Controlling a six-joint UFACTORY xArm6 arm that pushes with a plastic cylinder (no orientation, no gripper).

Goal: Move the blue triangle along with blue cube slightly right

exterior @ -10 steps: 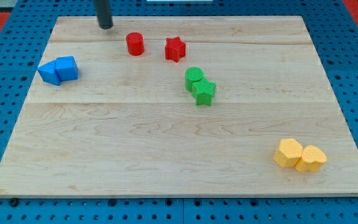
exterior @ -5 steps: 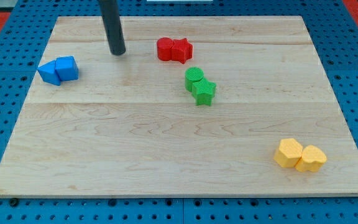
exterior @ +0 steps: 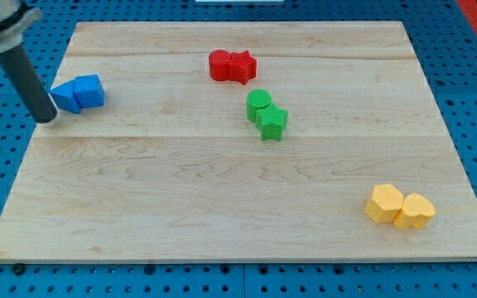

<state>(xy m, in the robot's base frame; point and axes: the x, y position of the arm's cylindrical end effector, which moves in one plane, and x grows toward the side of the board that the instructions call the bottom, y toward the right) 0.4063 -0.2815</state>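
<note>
The blue triangle [exterior: 65, 97] and the blue cube [exterior: 89, 89] lie touching each other near the wooden board's left edge, the triangle on the left. My tip [exterior: 46, 118] stands on the board just left of and slightly below the blue triangle, very close to it; contact cannot be told. The dark rod rises from there toward the view's top left.
A red cylinder [exterior: 219, 64] and a red star [exterior: 242, 66] touch near the top middle. A green cylinder [exterior: 259, 104] and a green star [exterior: 272, 122] touch below them. Two yellow blocks [exterior: 399, 206] sit at the bottom right. The board's left edge [exterior: 31, 145] is near my tip.
My tip has swung from the top of the board down and left to beside the blue triangle. The red cylinder earlier slid right against the red star. The blue blocks have not moved.
</note>
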